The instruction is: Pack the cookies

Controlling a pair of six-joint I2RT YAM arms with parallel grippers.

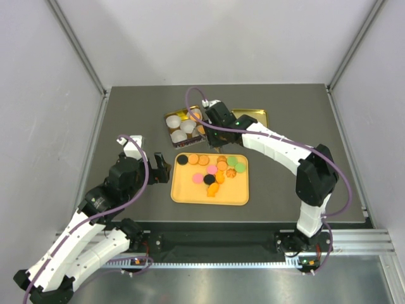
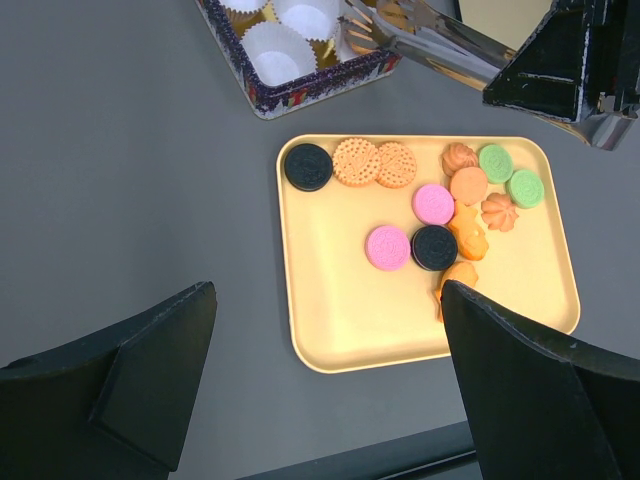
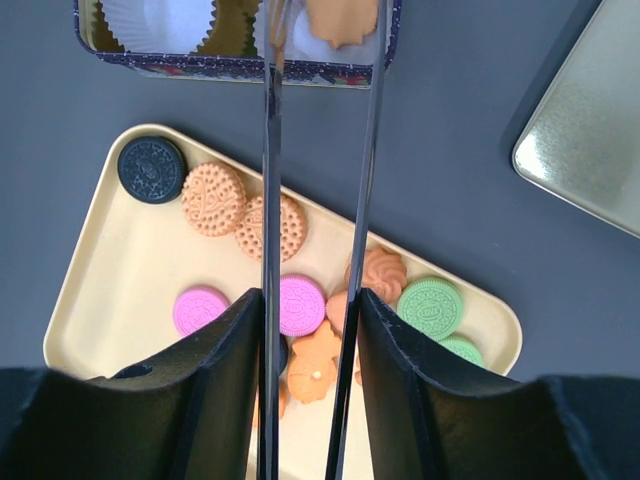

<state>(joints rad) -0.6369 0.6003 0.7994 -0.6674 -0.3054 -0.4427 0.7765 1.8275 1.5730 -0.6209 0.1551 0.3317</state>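
on the table centre: yellow tray (image 1: pixel 190 195) lying flat, between the two arms
cookies (image 1: pixel 212 170): loose on the far half of the tray; black, round orange, pink, green and flower-shaped orange pieces, several touching
beyond the tray: open tin (image 3: pixel 200 68) holding white paper cups (image 2: pixel 272 50); gold lid (image 3: pixel 585 150) flat on the table to its right
right gripper (image 3: pixel 312 320): fingers clamped on the outer sides of metal tongs (image 3: pixel 270 200), which reach over the tin
tong tips: an orange cookie (image 3: pixel 340 20) sits between them, above the tin; cannot tell whether it is pinched or resting
left gripper (image 2: pixel 325 300): fingers wide apart, holding nothing, hovering just left of the tray's far-left corner
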